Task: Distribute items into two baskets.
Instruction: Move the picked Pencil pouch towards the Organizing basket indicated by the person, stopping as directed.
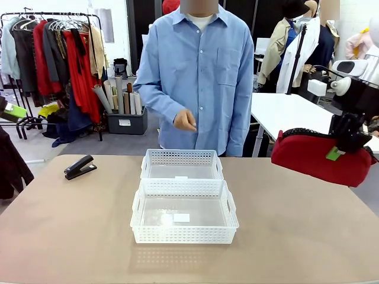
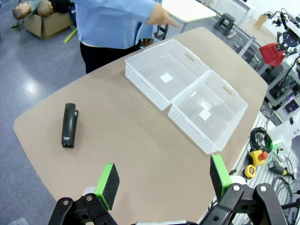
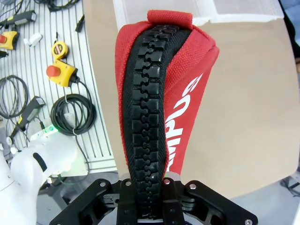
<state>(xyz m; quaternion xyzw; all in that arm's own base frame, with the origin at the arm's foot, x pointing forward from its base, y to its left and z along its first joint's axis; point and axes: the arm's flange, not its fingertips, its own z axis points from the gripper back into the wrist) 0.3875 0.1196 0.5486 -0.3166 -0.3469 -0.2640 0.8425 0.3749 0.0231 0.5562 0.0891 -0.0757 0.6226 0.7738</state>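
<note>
Red pouch [image 1: 323,157] hangs in the air at the right side of the front view, over the right edge of the tabletop [image 1: 71,236] and well apart from both baskets. The right jaws are closed on it, pinching the black zipper ridge near one end. From the right wrist view the rest of its length runs straight out ahead of them. It looks soft, light and padded. It does not droop from that end grip, so I judge it stuffed enough to carry level. Fabric gives grip rather than slip, and nothing about it seems fragile. Being nearly as long as a basket, it probably needs lining up with the basket's long side before release.

Near basket [image 1: 183,235] and far basket [image 1: 180,157] sit long side to long side at the middle of the tabletop, touching, each bare but for a small white label.

Stapler [image 2: 70,125] lies flat at the left of the tabletop, well apart from the baskets. It looks rigid, smooth and heavier for its size, and a hold across its narrow body near the middle would suit it. The left jaws stand wide open, green pads [image 2: 108,183] showing, above the tabletop and holding nothing
</note>
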